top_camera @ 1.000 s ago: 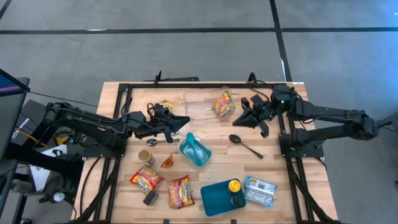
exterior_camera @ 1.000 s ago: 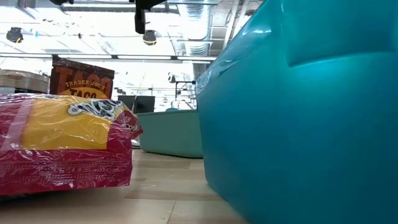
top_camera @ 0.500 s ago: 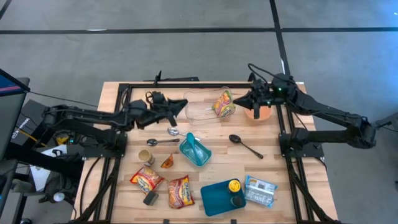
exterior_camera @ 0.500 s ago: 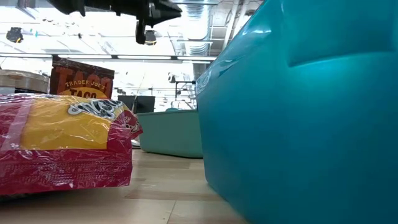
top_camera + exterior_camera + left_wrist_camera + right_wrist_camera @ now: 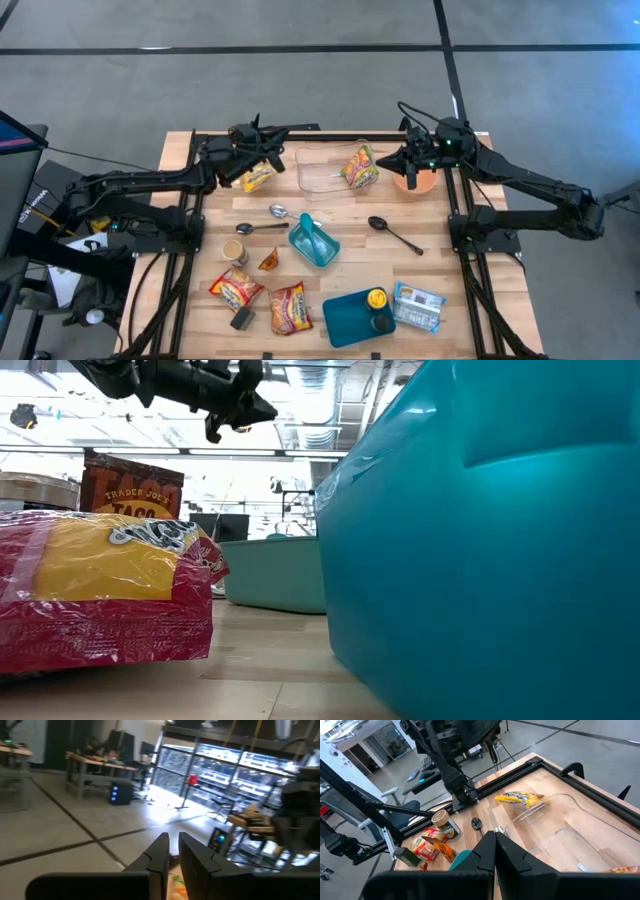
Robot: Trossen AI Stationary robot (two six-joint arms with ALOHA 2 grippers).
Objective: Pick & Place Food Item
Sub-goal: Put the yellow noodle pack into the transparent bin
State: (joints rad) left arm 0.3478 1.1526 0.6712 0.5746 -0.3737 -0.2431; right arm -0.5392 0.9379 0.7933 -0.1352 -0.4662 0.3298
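Left tool (image 5: 268, 150) empty, yellow packet (image 5: 257, 178) on table

I am holding nothing in my left gripper; a small yellow snack packet (image 5: 259, 177) is lying on the wood near the table's far left side. It is lying flat on the table, crinkled, with dark print on its face, just beside the clear plastic container (image 5: 322, 172), whose near edge it is almost touching in my right wrist view.
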